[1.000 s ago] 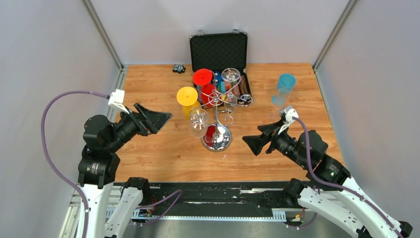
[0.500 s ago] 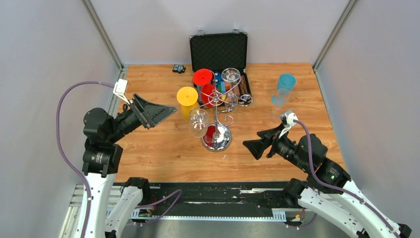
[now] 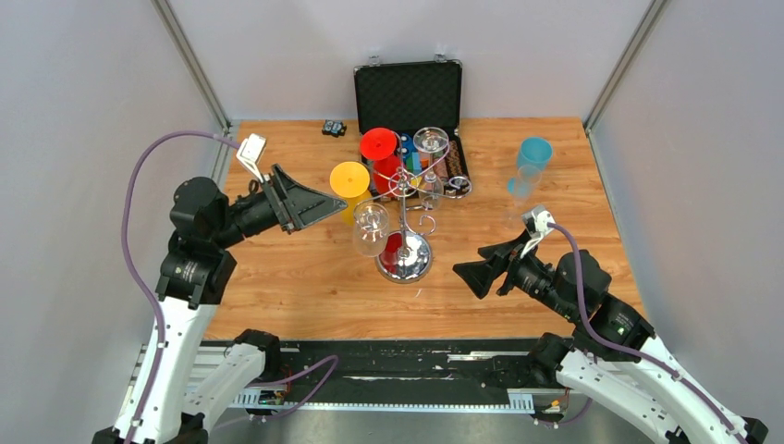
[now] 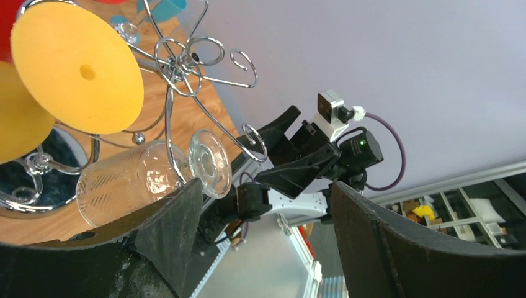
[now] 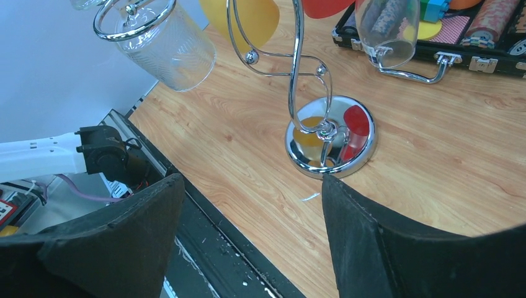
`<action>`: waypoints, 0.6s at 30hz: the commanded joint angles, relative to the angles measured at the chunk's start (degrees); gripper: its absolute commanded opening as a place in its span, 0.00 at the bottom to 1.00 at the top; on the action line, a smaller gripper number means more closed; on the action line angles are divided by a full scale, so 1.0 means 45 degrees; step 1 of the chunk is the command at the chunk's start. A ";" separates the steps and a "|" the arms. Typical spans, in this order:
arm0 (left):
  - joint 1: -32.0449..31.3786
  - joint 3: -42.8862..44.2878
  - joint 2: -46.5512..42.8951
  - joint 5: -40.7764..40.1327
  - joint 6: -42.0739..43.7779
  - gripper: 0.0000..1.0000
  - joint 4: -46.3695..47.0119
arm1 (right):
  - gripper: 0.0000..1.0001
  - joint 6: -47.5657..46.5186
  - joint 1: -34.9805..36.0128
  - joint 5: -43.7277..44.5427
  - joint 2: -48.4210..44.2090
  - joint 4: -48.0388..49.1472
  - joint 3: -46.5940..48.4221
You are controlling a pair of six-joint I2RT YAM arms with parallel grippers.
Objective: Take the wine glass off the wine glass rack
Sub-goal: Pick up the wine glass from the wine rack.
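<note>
Chrome wine glass rack (image 3: 404,259) stands between left gripper (image 3: 325,203) and right gripper (image 3: 470,262).

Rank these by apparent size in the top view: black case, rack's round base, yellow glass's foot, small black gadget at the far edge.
1. black case
2. rack's round base
3. yellow glass's foot, though it hangs nearer the camera, which inflates it
4. small black gadget

The wine glass rack (image 3: 404,259) stands on the bench (image 3: 296,282) between the left tool (image 3: 325,205) and the right tool (image 3: 465,276), the chip case (image 3: 408,97) behind it.
</note>
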 commanded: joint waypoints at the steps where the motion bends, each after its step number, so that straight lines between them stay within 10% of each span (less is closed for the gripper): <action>1: -0.0698 0.0683 0.0433 -0.0375 0.0747 0.81 -0.0548 | 0.79 0.0414 -0.0030 -0.0176 0.0067 0.0134 -0.0012; 18: -0.1231 0.1406 0.1590 -0.1198 0.2054 0.71 -0.1993 | 0.78 0.0474 -0.0030 -0.0138 0.0082 0.0051 -0.0039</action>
